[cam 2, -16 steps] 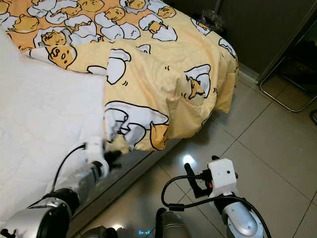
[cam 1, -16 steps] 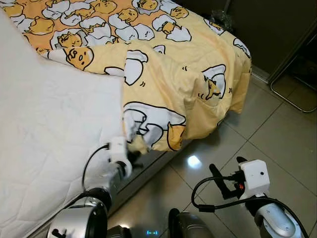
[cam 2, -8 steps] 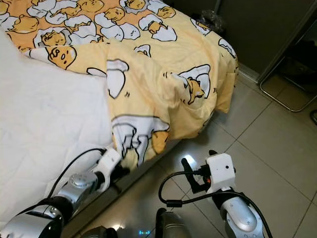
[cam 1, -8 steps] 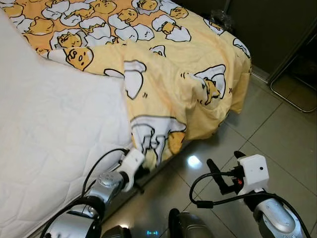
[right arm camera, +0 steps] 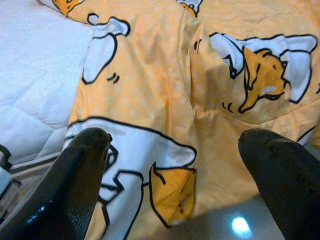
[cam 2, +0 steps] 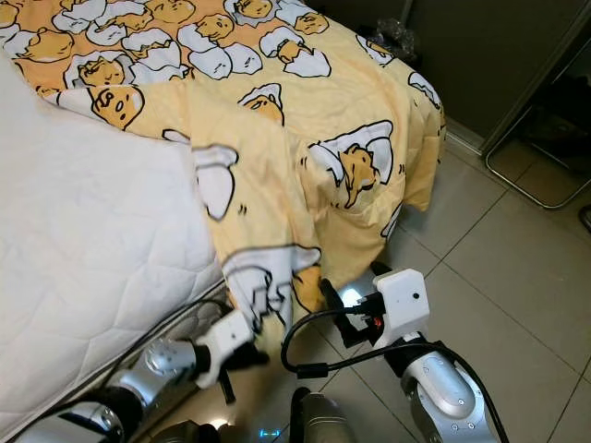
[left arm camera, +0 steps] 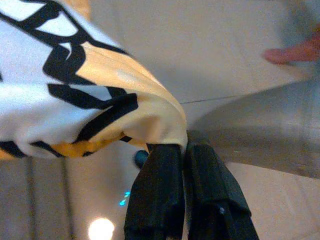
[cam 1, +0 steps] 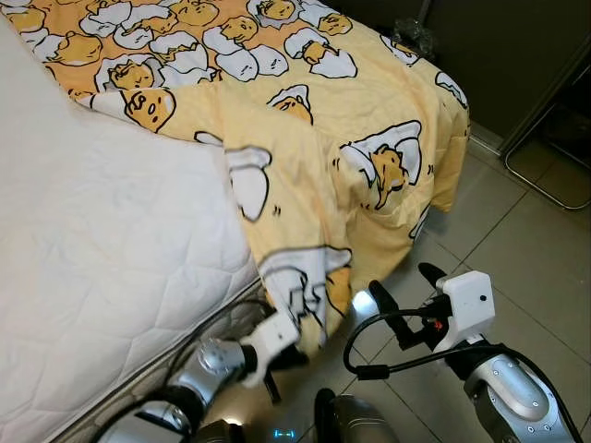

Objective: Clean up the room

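A yellow blanket point(cam 1: 314, 157) printed with white and orange cartoon eggs covers the far part of the bed and hangs over its right side toward the floor. My left gripper point(cam 1: 300, 346) is shut on the blanket's lower corner point(left arm camera: 150, 120), low beside the bed edge. In the left wrist view the two black fingers point(left arm camera: 160, 185) pinch the fabric together. My right gripper point(cam 1: 397, 300) is open just right of the hanging fold, above the tiles. Its fingers point(right arm camera: 80, 170) stand wide apart with the blanket point(right arm camera: 200, 100) ahead of them.
The bare white quilted mattress point(cam 1: 102, 258) takes up the left. Glossy grey floor tiles point(cam 1: 536, 240) lie to the right, with a metal frame point(cam 1: 554, 157) and a dark wall at the far right. A crumpled clear bag point(cam 1: 416, 37) sits past the bed's far corner.
My left gripper has drawn the blanket corner to the right, off the mattress edge. My right gripper has moved left, closer to the hanging fold.
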`<state>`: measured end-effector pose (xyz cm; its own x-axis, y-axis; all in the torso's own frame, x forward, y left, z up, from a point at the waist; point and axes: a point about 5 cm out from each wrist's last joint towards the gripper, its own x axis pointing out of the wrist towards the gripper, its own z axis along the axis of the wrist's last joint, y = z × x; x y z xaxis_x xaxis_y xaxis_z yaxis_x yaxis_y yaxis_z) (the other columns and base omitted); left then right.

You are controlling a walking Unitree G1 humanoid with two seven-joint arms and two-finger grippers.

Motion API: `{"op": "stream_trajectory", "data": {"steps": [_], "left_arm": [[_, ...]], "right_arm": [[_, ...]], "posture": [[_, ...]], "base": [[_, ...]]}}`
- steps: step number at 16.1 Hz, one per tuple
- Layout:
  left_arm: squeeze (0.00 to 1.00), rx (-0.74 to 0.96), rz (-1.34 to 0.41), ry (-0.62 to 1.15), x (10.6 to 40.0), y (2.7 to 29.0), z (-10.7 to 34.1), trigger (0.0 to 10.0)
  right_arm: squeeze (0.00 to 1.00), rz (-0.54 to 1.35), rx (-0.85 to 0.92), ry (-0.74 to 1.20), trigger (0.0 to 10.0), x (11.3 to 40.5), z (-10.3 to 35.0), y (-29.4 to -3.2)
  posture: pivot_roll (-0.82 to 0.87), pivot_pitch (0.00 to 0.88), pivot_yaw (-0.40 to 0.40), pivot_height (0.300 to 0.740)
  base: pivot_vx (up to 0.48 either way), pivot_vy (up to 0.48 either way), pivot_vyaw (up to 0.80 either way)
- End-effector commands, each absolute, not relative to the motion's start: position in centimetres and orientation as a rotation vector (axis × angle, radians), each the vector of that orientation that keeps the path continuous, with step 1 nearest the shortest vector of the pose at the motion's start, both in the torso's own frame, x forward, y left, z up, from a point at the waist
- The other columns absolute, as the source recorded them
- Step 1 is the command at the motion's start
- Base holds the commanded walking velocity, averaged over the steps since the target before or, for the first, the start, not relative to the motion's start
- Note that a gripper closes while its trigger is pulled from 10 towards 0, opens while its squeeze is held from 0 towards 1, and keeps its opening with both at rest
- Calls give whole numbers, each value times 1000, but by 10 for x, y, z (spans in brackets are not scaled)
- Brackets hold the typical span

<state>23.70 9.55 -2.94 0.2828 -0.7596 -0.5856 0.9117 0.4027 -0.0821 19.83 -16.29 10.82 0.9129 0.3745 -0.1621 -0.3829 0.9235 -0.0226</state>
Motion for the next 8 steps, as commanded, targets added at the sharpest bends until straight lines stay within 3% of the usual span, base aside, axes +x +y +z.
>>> {"op": "stream_trajectory", "data": {"steps": [1, 5, 8], "left_arm": [[0, 273, -1215, 615, 227, 89, -33, 0], [0, 227, -1423, 664, 200, 75, -41, 0], [0, 235, -1487, 689, 188, 71, -46, 0]], "right_arm": [[0, 412, -47, 162, 10000, 195, 111, -162], [0, 442, -29, 179, 10000, 191, 109, -157], [0, 450, -24, 190, 10000, 190, 106, -156]], "posture": [[-258, 166, -8, 740], [-260, 164, -6, 740], [-257, 164, -6, 740]], "base": [[0, 0, 0], [0, 0, 0], [0, 0, 0]]}}
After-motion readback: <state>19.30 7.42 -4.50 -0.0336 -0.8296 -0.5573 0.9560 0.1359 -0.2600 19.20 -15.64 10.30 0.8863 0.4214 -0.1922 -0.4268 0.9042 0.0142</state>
